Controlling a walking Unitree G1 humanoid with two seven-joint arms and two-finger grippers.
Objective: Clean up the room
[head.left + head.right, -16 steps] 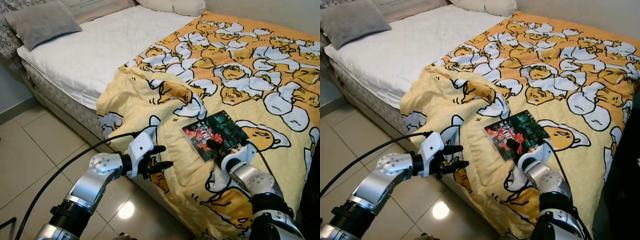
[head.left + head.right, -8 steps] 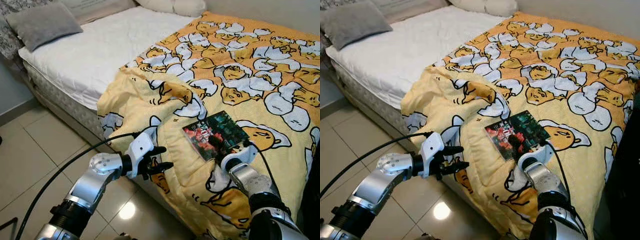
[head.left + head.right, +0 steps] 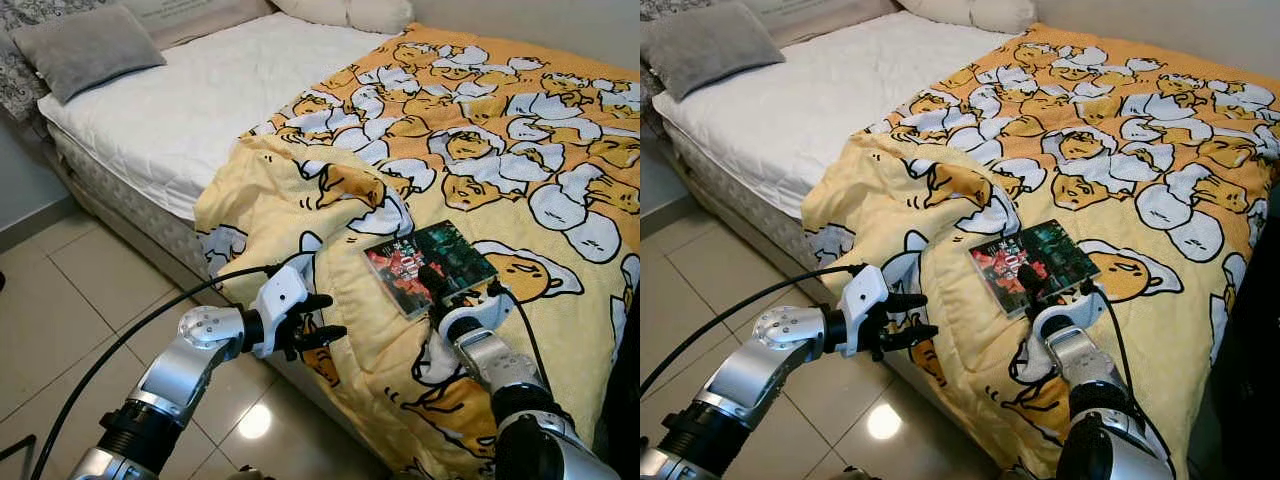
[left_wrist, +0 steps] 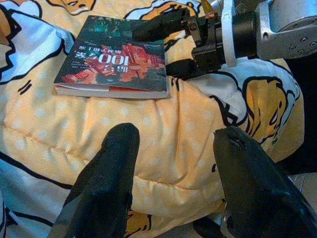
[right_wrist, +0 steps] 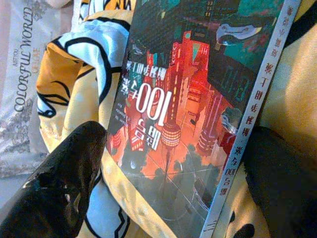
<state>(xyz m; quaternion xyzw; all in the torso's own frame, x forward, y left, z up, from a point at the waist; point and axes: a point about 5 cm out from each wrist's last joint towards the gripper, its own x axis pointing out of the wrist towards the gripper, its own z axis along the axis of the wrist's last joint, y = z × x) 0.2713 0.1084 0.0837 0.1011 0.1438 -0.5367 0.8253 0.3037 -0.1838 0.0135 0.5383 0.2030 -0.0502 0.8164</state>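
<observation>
Right now my right gripper (image 3: 432,283) straddles the book (image 3: 430,264) lying on the yellow cartoon-print duvet (image 3: 520,150) near the bed's foot, fingers spread to either side of it, seemingly not clamped yet. My left gripper (image 3: 322,316) hovers open beside the mattress (image 3: 180,120) edge.

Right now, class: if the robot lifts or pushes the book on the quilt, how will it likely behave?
The book looks thin and soft-covered, so probably light and slightly bendy. Lying flat, it should not roll. The soft quilt may sink under the right end effector, and the glossy cover might slip.
</observation>
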